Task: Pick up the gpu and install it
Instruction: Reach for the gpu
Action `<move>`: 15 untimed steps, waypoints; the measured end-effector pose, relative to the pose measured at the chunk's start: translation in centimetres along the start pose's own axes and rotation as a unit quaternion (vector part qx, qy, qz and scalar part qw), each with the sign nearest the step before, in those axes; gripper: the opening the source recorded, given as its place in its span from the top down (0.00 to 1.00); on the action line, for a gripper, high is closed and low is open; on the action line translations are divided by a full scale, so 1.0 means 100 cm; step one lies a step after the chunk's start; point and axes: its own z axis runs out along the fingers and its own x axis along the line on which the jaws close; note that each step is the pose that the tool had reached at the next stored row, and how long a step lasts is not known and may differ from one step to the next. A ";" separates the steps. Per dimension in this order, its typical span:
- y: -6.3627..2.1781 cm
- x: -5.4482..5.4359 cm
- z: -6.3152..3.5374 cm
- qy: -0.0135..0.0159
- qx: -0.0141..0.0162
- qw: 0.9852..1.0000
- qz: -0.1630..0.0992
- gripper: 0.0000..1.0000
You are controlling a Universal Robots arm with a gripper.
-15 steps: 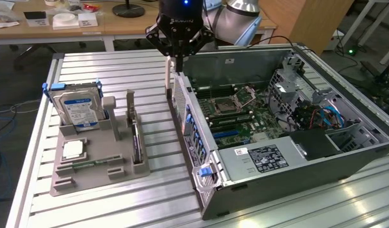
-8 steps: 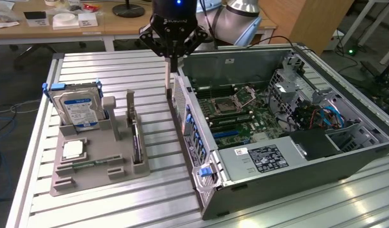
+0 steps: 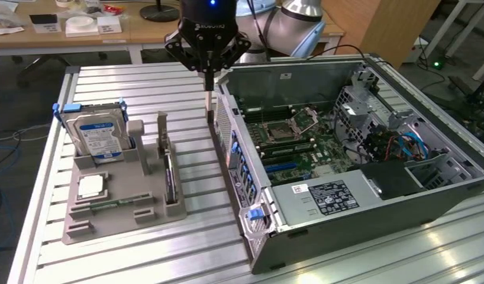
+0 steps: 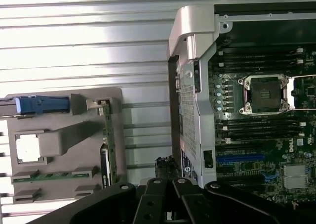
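The black tool [image 3: 209, 107] [image 4: 165, 164], its fingers pressed together on nothing, hangs beside the open grey computer case [image 3: 250, 195]. The thin dark gpu [image 3: 171, 174] [image 4: 106, 147] stands edgewise in the grey holder [image 3: 119, 204], apart from the tool.

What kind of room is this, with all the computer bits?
Probably a robotics lab or workshop. A robot's gripper hangs over a metal slatted table, an open computer case lies on it with its circuit board showing, and cluttered desks stand behind.
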 end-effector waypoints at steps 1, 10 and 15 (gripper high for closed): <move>-0.0001 0.001 -0.0001 0.000 0.000 1.000 0.000 0.89; -0.0011 0.013 -0.0004 0.000 0.000 1.000 0.000 0.89; -0.0017 0.020 -0.0006 0.000 0.000 1.000 0.000 0.89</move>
